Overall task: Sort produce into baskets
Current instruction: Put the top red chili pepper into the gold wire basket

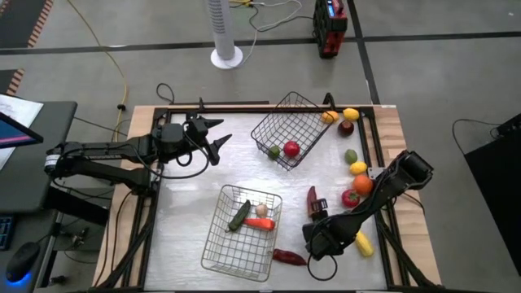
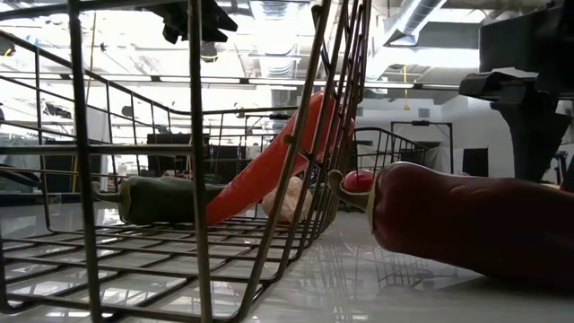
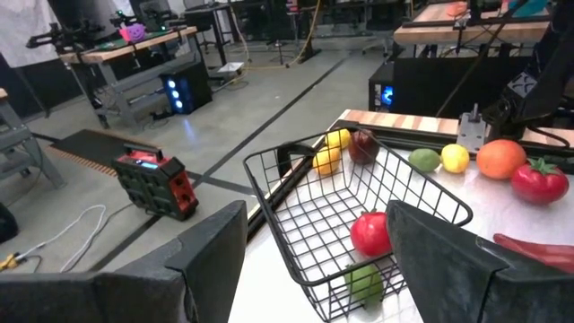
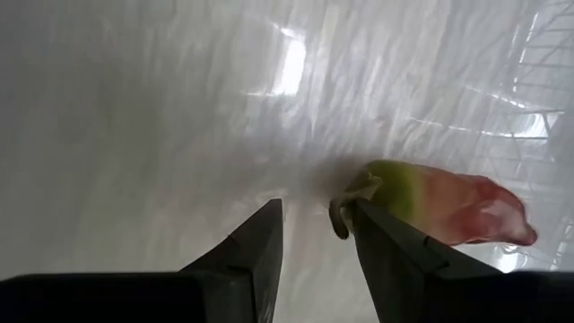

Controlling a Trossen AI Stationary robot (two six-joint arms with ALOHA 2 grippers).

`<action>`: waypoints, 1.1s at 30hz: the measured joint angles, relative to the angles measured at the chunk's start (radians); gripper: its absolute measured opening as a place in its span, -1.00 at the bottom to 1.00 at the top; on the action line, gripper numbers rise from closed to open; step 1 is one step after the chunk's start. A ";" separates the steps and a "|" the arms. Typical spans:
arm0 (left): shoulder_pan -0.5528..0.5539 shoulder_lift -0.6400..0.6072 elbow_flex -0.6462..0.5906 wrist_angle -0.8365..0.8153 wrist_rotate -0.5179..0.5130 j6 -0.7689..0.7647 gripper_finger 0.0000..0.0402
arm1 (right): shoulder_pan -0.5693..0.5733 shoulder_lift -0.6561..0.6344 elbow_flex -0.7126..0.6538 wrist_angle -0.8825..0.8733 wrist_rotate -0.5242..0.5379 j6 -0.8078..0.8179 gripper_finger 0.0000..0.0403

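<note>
A red chili pepper [image 1: 289, 257] with a green stem lies on the table by the near basket [image 1: 242, 232]. It also shows in the low view [image 2: 466, 220]. My right gripper [image 1: 316, 244] is open and low over the table, its fingers at another red pepper's stem end [image 4: 314, 235]. The near basket holds a dark-green cucumber [image 1: 238, 216], an orange carrot [image 1: 260, 224] and a pale piece [image 1: 261, 210]. The far basket [image 1: 289, 130], tilted, holds a red round piece [image 1: 291, 149] and a green one [image 1: 274, 151]. My left gripper [image 1: 218, 134] is open and empty beside the far basket [image 3: 359, 224]. My right gripper comes at this other pepper from above. One finger [image 4: 386, 247] stands right beside the pepper's green stem [image 4: 345, 211], and the other finger is apart from it. Whether the finger touches the stem I cannot tell. The pepper lies flat on the table.
Loose produce lies along the table's right side: yellow [image 1: 350, 115], maroon [image 1: 346, 127], green [image 1: 351, 155], yellow [image 1: 358, 168], orange [image 1: 362, 185], a red tomato [image 1: 350, 198], a long red piece [image 1: 312, 198] and a long yellow one [image 1: 363, 243]. A bare stretch of table lies left of the near basket.
</note>
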 joint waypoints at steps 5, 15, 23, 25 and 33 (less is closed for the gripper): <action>0.000 0.000 0.000 0.000 0.000 0.000 0.27 | 0.000 0.000 0.000 -0.001 0.023 0.002 -0.24; 0.000 0.000 0.000 0.000 0.000 0.001 0.27 | -0.001 0.000 0.000 -0.007 0.024 0.002 -0.66; 0.000 0.000 0.000 0.000 0.000 0.001 0.27 | -0.010 0.000 0.000 -0.047 0.053 0.035 -0.88; 0.000 0.000 0.000 0.000 0.000 0.001 0.27 | -0.012 0.000 0.000 -0.048 0.053 0.043 -0.88; 0.000 0.000 0.000 0.000 0.000 0.001 0.28 | -0.030 0.000 0.132 -0.202 0.107 0.024 -0.86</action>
